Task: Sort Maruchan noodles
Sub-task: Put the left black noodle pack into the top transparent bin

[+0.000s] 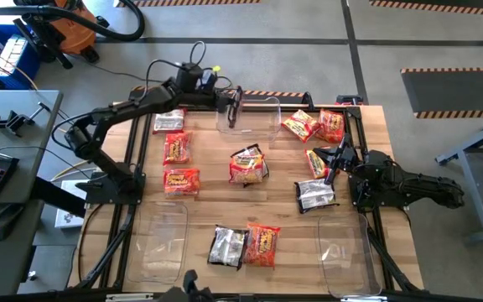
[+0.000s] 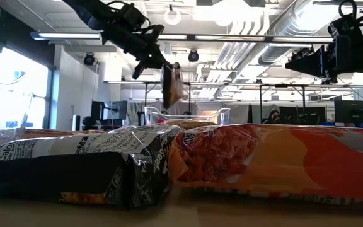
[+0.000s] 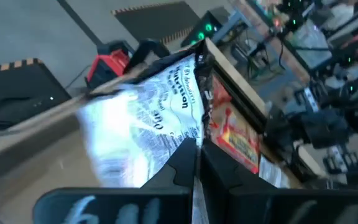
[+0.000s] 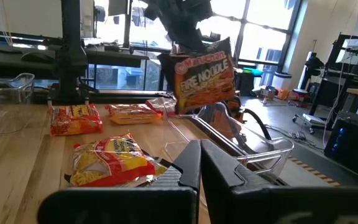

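While pinched: crinkly flat packet [image 1: 235, 106]

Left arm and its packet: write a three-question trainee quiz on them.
1. True or false: the left tool holds a noodle packet in the air above the clear bin at the table's far edge.
2. What does the hanging packet's front say in the right wrist view? A) Fire Noodle B) Chicken C) Shrimp
3. Fill in: the right tool is ____ and holds nothing.

Key: 1 true; 2 A; 3 shut.
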`<state>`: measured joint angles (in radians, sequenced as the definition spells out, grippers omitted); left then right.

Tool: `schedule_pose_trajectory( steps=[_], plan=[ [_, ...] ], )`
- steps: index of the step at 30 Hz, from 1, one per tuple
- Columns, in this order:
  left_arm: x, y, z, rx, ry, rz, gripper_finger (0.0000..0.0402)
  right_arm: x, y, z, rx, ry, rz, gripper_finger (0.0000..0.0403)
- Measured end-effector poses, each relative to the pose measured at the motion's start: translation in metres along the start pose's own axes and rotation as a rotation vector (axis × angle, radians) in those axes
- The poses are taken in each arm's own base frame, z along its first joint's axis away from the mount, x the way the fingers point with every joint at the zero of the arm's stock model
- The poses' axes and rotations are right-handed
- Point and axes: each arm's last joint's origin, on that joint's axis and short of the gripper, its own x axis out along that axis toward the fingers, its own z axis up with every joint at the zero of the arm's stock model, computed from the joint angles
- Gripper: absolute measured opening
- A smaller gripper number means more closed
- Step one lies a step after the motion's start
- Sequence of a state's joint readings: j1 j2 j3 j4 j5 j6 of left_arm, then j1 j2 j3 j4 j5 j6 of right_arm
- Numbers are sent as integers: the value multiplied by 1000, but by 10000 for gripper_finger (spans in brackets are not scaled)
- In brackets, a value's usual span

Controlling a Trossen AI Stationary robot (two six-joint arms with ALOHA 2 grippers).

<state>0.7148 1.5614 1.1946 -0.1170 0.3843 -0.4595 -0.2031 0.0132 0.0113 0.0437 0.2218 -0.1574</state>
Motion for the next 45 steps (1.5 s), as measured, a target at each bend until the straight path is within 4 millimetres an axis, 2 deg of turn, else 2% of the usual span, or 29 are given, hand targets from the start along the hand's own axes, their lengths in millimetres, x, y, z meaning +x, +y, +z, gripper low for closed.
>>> schedule_pose_trajectory(
  steps=[5,13,17,26,34,45],
  plan=[
    [9,14,-2,-26,23,32,0,0,0,0,0,0,0,0],
    [38,34,-13,-70,56,45,0,0,0,0,0,0,0,0],
    [43,43,-18,-73,85,77,0,0,0,0,0,0,0,0],
    [42,55,-24,-36,120,221,0,0,0,0,0,0,0,0],
    [41,58,-33,41,181,355,3,0,0,0,0,-1,0,0],
    [39,60,-37,132,233,427,75,0,0,0,0,-1,0,0]
  ],
)
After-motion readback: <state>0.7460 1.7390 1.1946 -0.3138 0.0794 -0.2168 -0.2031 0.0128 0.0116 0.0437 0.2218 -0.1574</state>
